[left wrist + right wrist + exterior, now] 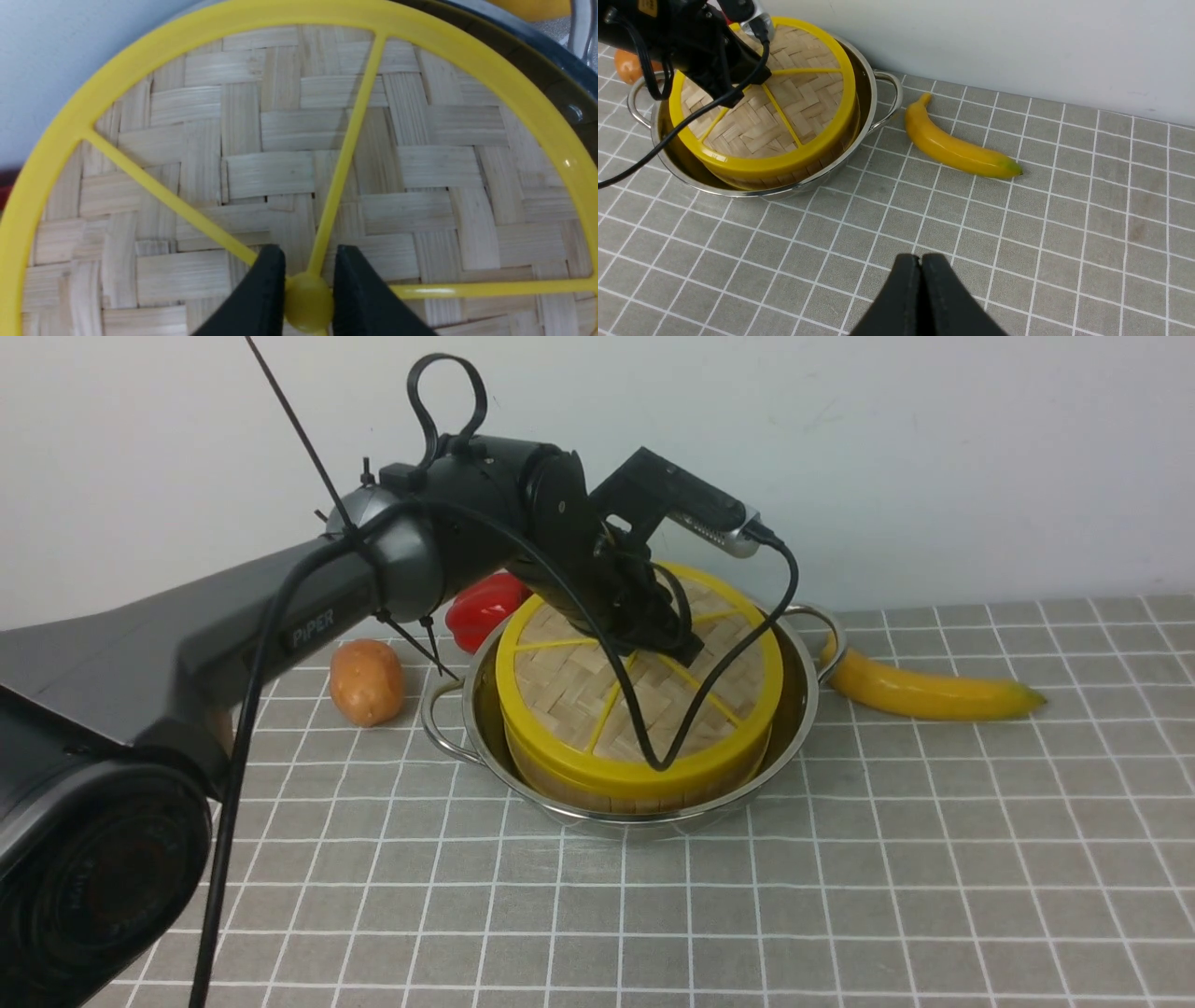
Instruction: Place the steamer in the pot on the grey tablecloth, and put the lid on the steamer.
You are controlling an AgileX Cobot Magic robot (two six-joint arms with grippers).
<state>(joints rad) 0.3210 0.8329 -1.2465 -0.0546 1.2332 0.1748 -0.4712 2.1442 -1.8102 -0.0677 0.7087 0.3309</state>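
Observation:
The shiny pot stands on the grey tablecloth. The steamer sits inside it, and only a strip of its bamboo wall shows. On top of the steamer lies the woven lid with its yellow rim and spokes. My left gripper is shut on the lid's yellow centre hub. My right gripper is shut and empty above the cloth, to the right of the pot. It is out of the front view.
A yellow banana lies just right of the pot's handle. A potato sits to the left of the pot, and a red pepper is behind it. A white wall closes the back edge.

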